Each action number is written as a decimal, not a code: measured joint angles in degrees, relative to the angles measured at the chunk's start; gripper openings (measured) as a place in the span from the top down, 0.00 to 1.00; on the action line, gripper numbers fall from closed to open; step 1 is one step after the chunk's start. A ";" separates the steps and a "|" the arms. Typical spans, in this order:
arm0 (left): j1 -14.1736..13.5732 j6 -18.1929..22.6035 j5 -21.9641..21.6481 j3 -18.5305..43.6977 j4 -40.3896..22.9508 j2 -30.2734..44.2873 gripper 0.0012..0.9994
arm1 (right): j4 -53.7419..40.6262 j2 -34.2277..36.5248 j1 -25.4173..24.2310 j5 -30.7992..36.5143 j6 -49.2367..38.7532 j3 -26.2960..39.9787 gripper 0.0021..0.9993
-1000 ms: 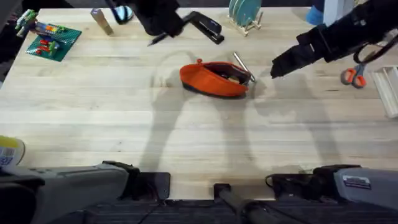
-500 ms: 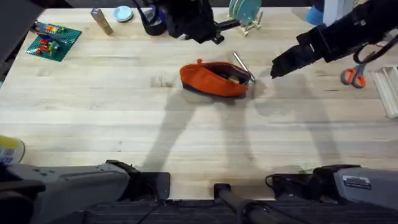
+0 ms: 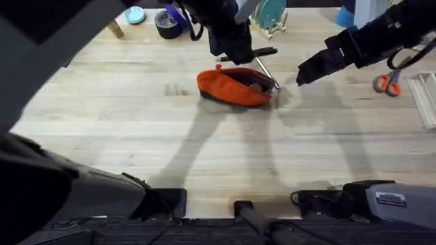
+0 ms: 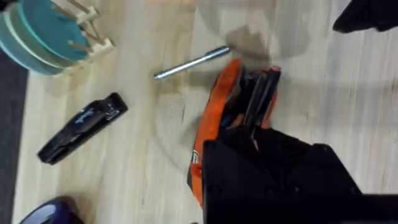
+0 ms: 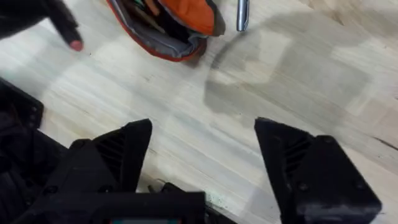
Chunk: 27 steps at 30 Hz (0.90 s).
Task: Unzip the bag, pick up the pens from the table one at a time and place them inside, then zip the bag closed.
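Observation:
The orange bag [image 3: 235, 86] lies unzipped mid-table, its mouth gaping [image 4: 231, 109] [image 5: 180, 18]. My left gripper [image 3: 240, 52] [image 4: 249, 146] hovers just behind and above it, shut on a dark pen [image 3: 264, 51] whose reddish tip [image 4: 275, 70] [image 5: 74, 45] sticks out over the bag's opening. A silvery pen [image 3: 266, 73] [image 4: 191, 63] [image 5: 242, 14] lies on the table against the bag's right end. My right gripper [image 3: 304, 75] [image 5: 202, 155] hangs open and empty to the right of the bag, above bare table.
A black stapler [image 4: 81, 127] lies behind the bag, near a rack of teal plates [image 3: 268, 13] [image 4: 40, 31]. Orange-handled scissors [image 3: 386, 83] and a white tray [image 3: 426, 95] sit at the far right. A roll of dark tape [image 3: 165, 22] is at the back.
My left arm has swung from the back left across to just behind the bag, bringing the dark pen with it. The right arm and the bag have stayed put.

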 joint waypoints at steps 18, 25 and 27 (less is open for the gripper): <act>-1.03 -0.03 1.25 0.00 1.09 9.03 0.96 | 0.00 0.00 0.00 -0.01 0.01 0.00 0.00; -1.03 -0.02 1.27 0.00 3.92 9.71 0.96 | 0.00 0.00 0.00 -0.01 0.00 0.00 0.00; -1.03 -0.02 1.27 0.00 4.02 9.71 0.96 | 0.00 -0.02 0.00 -0.01 0.00 0.00 0.00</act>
